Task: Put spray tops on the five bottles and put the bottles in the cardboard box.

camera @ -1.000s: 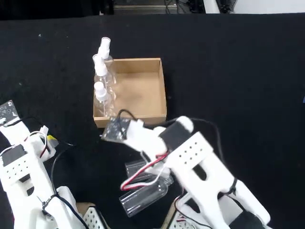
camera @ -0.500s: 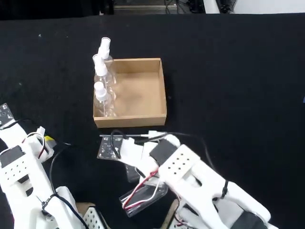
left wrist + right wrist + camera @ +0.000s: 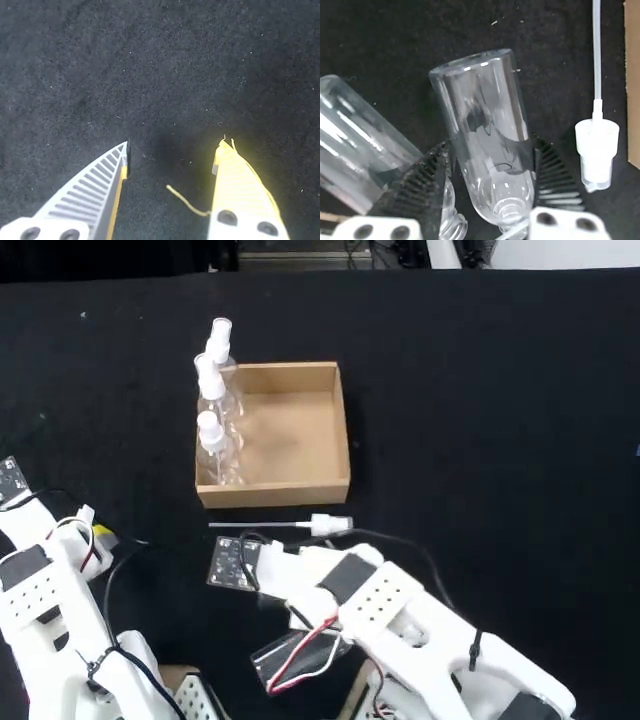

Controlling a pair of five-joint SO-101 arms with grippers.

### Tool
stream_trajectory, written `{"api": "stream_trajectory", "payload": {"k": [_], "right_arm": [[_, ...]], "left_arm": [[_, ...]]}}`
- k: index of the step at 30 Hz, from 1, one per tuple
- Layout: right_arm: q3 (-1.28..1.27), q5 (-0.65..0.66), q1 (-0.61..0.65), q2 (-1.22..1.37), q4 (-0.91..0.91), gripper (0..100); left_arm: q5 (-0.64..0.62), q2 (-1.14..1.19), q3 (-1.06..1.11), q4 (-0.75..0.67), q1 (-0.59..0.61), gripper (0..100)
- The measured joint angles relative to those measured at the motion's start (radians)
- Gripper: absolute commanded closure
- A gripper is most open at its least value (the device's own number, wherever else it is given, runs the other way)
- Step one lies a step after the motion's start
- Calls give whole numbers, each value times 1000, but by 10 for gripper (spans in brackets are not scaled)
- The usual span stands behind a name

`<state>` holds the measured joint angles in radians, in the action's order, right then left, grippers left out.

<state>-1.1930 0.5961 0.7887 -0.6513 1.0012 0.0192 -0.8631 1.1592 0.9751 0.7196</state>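
1. Left gripper (image 3: 172, 145): fingers spread, nothing between them, above the black table (image 3: 150, 60).
2. Right gripper (image 3: 492, 145): black fingers stand open around a clear uncapped bottle (image 3: 480, 110) at its neck end.
3. Second bottle (image 3: 350, 145): uncapped, just beside the first.
4. Spray top (image 3: 330, 525): lies loose on the table between the right arm and the box (image 3: 290, 485), with its tube along the near wall.
5. Capped bottles (image 3: 210, 435): three, upright, in a row along the box's left wall.

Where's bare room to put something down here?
Free: black cloth right of and behind the cardboard box, plus the box's right half. Crowded: capped bottles along its left wall; spray top, right arm, lying bottles in front.
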Motion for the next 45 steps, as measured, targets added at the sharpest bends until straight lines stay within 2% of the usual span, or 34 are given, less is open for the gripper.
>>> {"api": "stream_trajectory", "payload": {"k": [4,11,15,19,25,29,34,39,42,45], "right_arm": [[-61,-3,0,23,8,781],[-64,-3,0,23,5,935],[-52,-3,2,23,20,942],[97,-43,0,23,124,943],[413,-109,-21,23,417,945],[574,-123,-247,23,523,945],[646,-190,-726,23,512,943],[598,-313,-1155,23,374,942],[496,-404,-1301,35,262,941],[425,-537,-1339,95,158,940]], "left_arm": [[0,0,0,0,0,737],[0,0,0,0,0,737],[-2,0,0,0,0,737],[-3,0,0,0,0,737],[-44,0,0,0,0,737],[-52,0,0,0,0,737],[-55,0,0,0,0,737],[-57,0,0,0,0,737],[-57,0,0,0,0,737],[-57,0,0,0,0,737]]}}
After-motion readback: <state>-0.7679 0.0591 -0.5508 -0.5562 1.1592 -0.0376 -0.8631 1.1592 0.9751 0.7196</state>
